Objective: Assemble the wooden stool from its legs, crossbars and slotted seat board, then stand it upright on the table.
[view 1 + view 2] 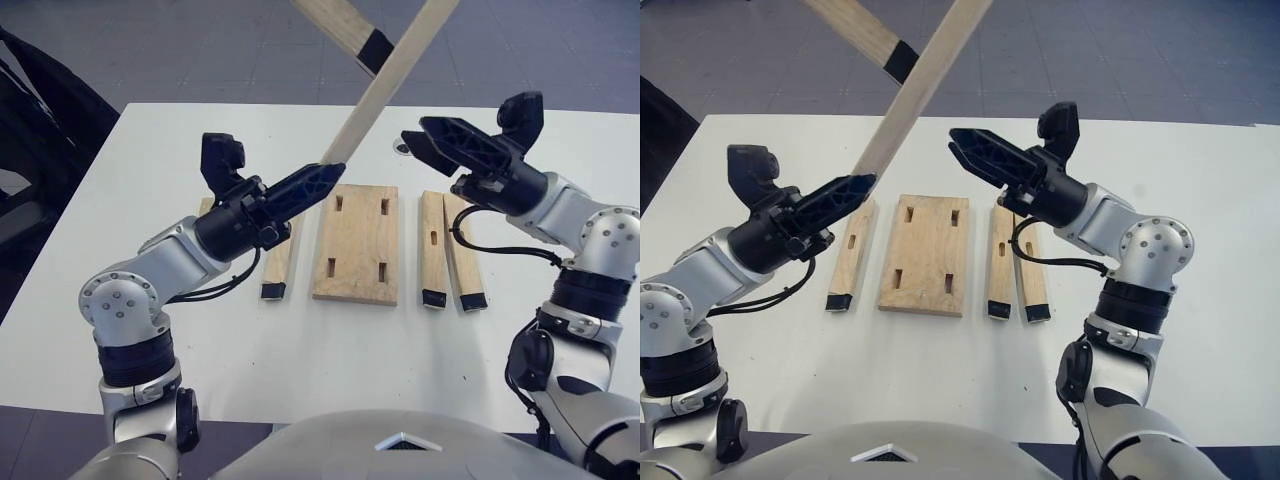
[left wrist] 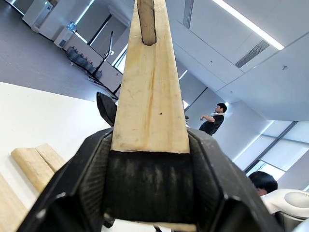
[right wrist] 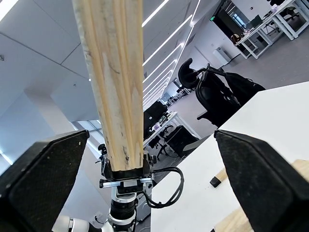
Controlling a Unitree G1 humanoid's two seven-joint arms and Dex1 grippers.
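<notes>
- A pale seat board [image 1: 355, 243] with four slots lies flat in the middle of the table [image 1: 250, 340]. One black-tipped leg [image 1: 280, 262] lies just beside it on the left, and two legs [image 1: 432, 250] on the right.
- The left gripper [image 1: 330, 176] clamps the black end of a raised leg [image 1: 390, 80], which slants up and away.
- The right gripper [image 1: 412, 130] gapes wide near it, holding nothing.

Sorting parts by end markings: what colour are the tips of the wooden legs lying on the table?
Black tips on pale wooden legs; clearest in the left eye view.
</notes>
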